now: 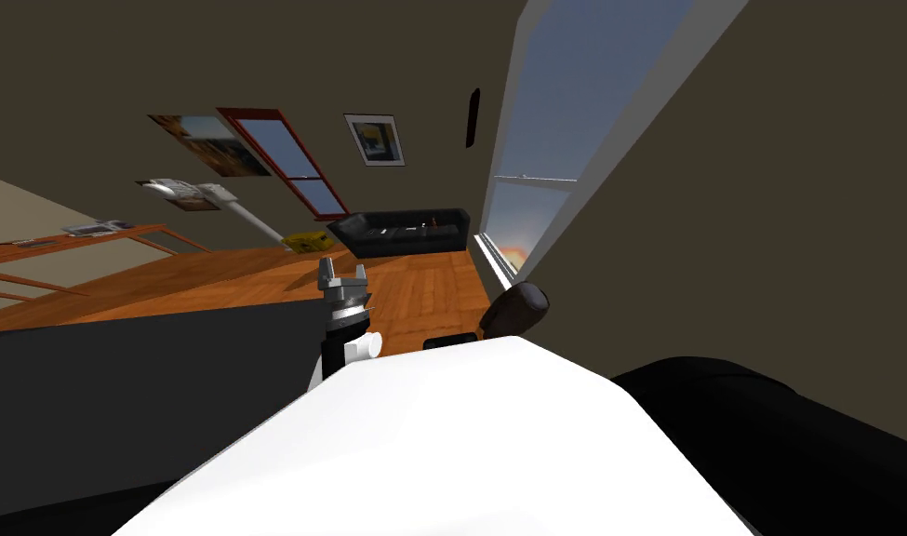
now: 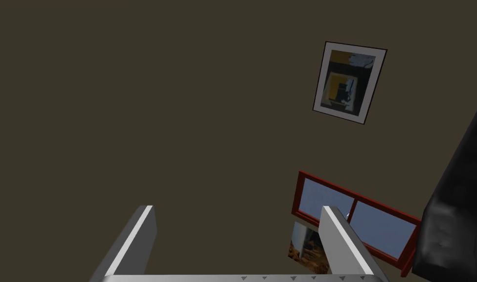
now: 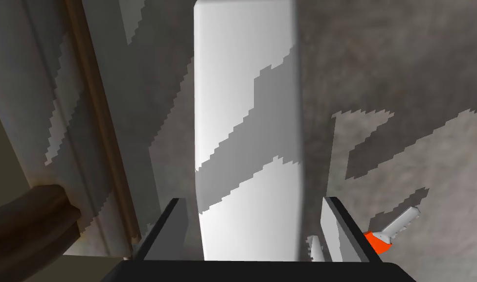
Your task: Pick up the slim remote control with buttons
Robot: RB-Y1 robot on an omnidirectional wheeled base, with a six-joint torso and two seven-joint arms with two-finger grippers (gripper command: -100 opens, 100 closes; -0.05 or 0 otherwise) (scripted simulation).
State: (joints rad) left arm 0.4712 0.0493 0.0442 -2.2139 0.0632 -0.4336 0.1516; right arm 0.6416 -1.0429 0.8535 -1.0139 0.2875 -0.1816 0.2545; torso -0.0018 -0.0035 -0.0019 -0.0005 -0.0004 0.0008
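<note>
Right wrist view: the right gripper (image 3: 254,200), jaws wide open, straddles what is likely the remote (image 3: 247,98), a white slab on a grey surface (image 3: 403,73), its long axis running straight ahead between them. Left wrist view: the left gripper (image 2: 237,208), jaws open and empty, faces a wall (image 2: 134,98). Head view: it is raised.

Left gripper (image 1: 342,273) upright, black sofa (image 1: 400,231) beyond, wooden floor (image 1: 433,288) between

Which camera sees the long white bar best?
The right wrist view. There the long white bar, probably the remote though no buttons show, lies on a grey surface between the open fingers of the right pincer. The head view gives the left pincer raised ahead; the left wrist view gives its open fingers.
</note>
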